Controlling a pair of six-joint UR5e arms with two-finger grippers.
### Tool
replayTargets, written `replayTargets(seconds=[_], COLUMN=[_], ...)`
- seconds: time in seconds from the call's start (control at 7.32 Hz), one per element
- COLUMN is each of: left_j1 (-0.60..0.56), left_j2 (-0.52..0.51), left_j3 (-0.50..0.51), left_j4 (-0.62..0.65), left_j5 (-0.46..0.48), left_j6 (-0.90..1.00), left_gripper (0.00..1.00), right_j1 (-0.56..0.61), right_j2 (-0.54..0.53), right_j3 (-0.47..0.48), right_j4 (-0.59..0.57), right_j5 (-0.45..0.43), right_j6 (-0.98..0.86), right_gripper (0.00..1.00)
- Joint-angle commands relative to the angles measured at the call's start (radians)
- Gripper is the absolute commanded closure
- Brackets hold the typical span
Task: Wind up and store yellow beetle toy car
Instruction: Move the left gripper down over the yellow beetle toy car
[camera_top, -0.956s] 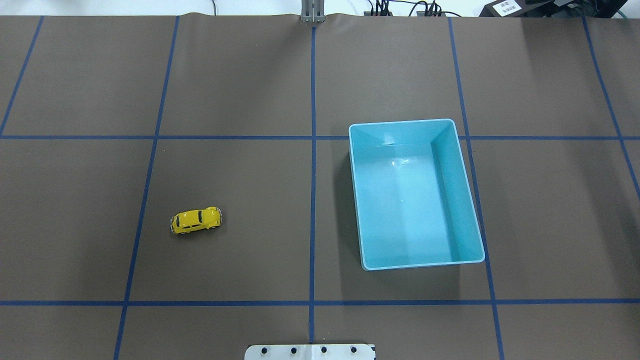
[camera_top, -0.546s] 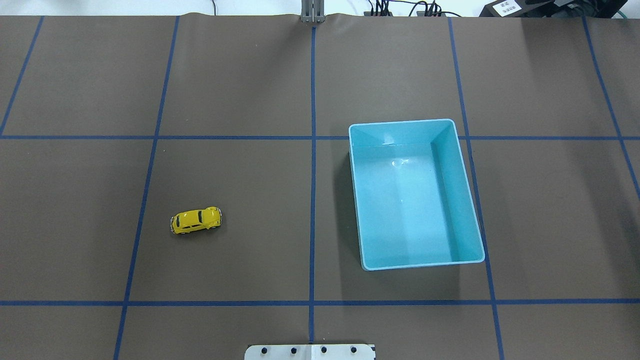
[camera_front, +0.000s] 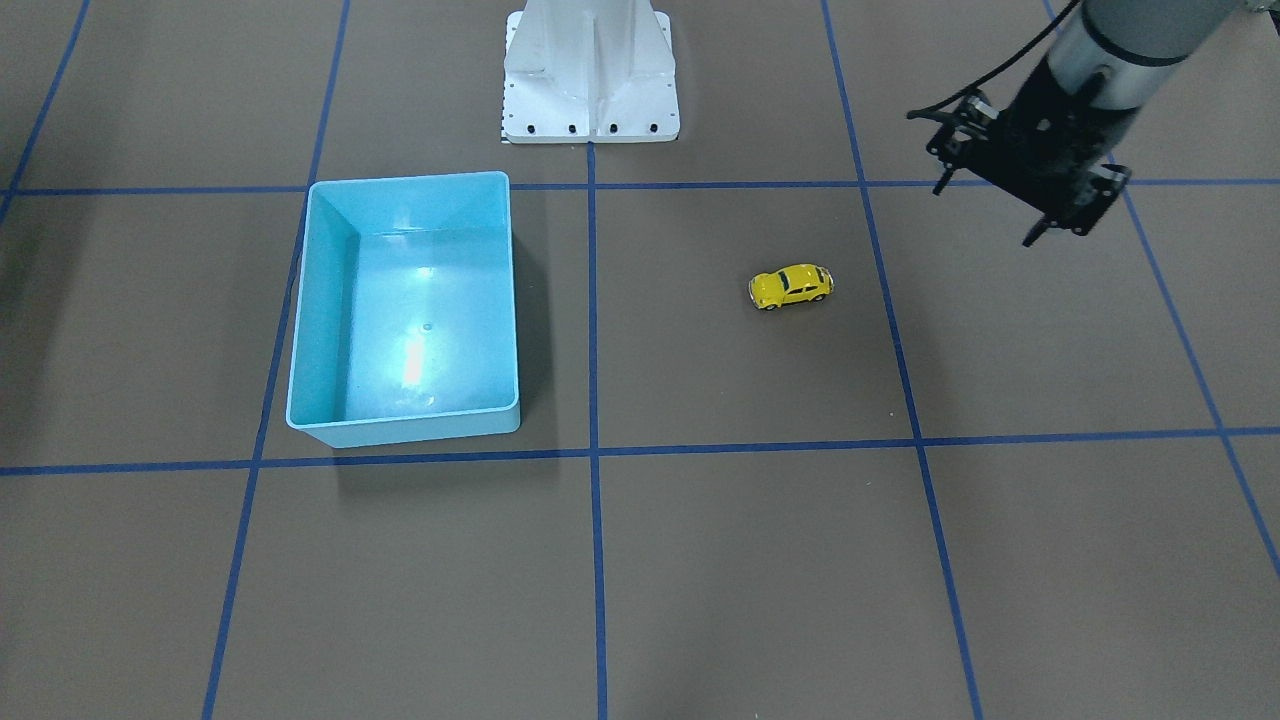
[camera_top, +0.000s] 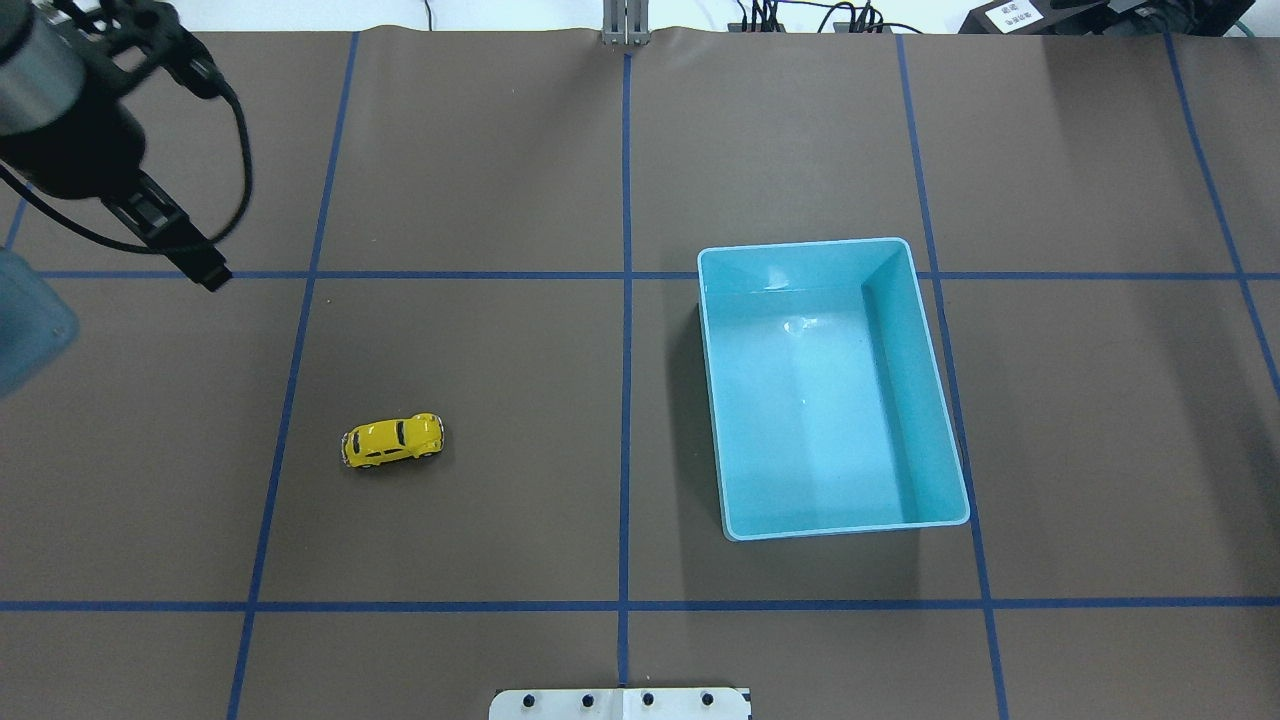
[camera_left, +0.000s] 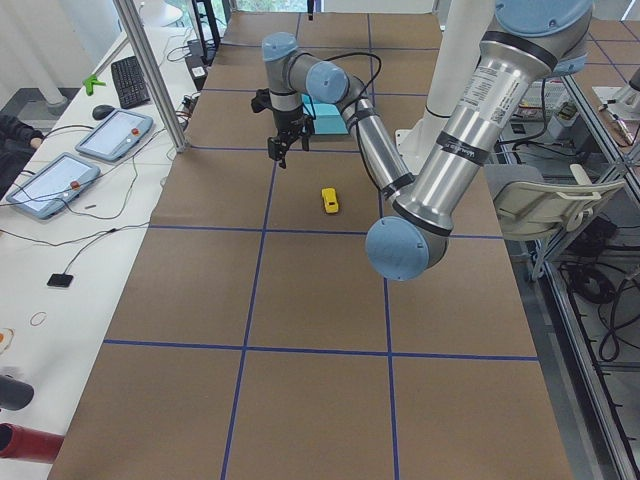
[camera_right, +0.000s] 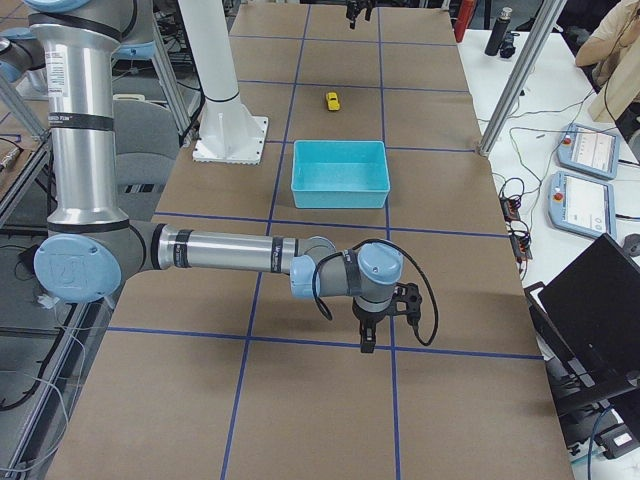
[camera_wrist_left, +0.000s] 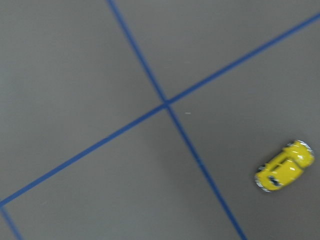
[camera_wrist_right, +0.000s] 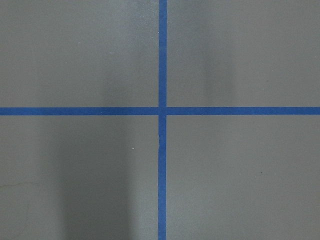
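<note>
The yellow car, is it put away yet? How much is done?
Nothing looks done yet. The yellow beetle toy car sits on the table, apart from the light blue bin, which is empty. In hand: the left end effector hangs open above the table, off to the car's side, not touching it. Left to do: grab the car, wind it up and put it in the bin.

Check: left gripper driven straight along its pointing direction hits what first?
Probably bare table near the blue tape crossing, judging by its wrist view. The left gripper is not aimed at the yellow beetle toy car.
</note>
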Motion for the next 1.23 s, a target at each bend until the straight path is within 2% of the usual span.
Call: replayTargets(seconds=[0.0,0.14,0.41,0.55,0.68,0.96,1.09], left_j1=[0.159,0.217,0.379,0.418,0.42,0.431,0.434], left_j2=[0.0,0.0,0.005,0.006,0.022,0.086,0.088], left_j3=[-0.021,-0.018,-0.021,-0.016,0.003,0.075,0.108], left_j4=[-0.139,-0.16,-0.222,-0.225,-0.26,-0.448,-0.452], left_j5=[0.085,0.107,0.264,0.306,0.313,0.313,0.314], left_j6=[0.0,0.0,0.002,0.068,0.125,0.133,0.138], left_gripper=[0.0,0.0,0.0,0.0,0.0,0.0,0.0], right_j1=[0.0,0.0,0.0,-0.001,0.0,0.0,0.0], right_j2=[0.0,0.0,0.0,0.0,0.0,-0.002,-0.002], right_j3=[-0.002,-0.005,-0.018,-0.02,-0.02,-0.028,-0.028], right_j4=[0.0,0.0,0.0,0.0,0.0,0.0,0.0], right_j5=[0.001,0.001,-0.001,-0.001,-0.001,-0.001,-0.001], right_j6=[0.0,0.0,0.0,-0.001,-0.002,-0.002,-0.003], right_gripper=[0.0,0.0,0.0,0.0,0.0,0.0,0.0])
